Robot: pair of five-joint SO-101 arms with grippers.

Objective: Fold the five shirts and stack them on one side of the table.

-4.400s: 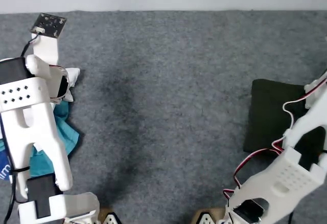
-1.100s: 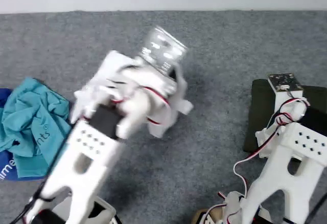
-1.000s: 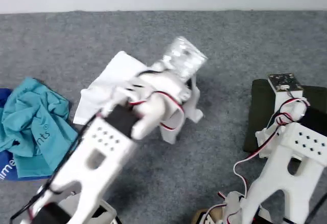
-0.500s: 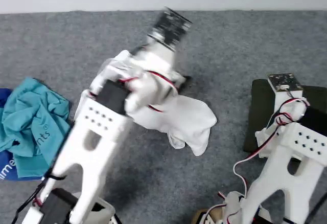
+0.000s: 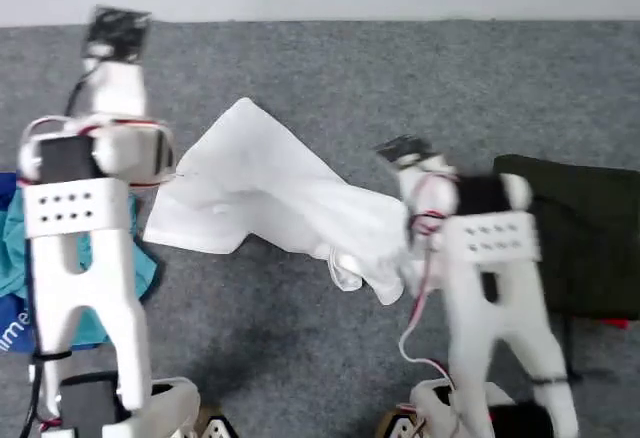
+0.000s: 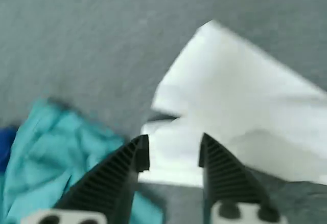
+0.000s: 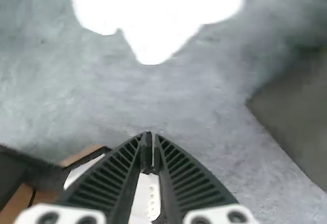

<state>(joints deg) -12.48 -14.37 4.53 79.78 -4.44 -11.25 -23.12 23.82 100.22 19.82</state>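
**White shirt lying unfolded mid-table, both grippers empty**

The high view is showing the whole layout. The white shirt (image 5: 270, 198) is lying crumpled across the middle of the grey table (image 5: 400, 88). It is lying between the left arm (image 5: 75, 218) and the right arm (image 5: 490, 243), and its near-right end is reaching the right arm. A dark green shirt (image 5: 590, 248) is lying flat and folded on the right side. A teal shirt (image 5: 143, 270) is bunching on the left side, and the left arm is covering much of it. A blue shirt (image 5: 8, 328) is peeking out at the left edge.

The wrist views are adding what the high view is hiding (the state of the jaws). The left gripper (image 6: 172, 147) is hanging above the table with its jaws parted and nothing between them. Beyond it are the white shirt's left edge and the teal heap. The right gripper (image 7: 149, 137) is hanging with its jaws pressed together on nothing, and the white shirt is lying well beyond its tips.

White lettering is showing on the blue shirt, but the frame edge is cutting it off and it is not legible. A small red patch (image 5: 612, 324) at the dark shirt's near edge is too small to identify.
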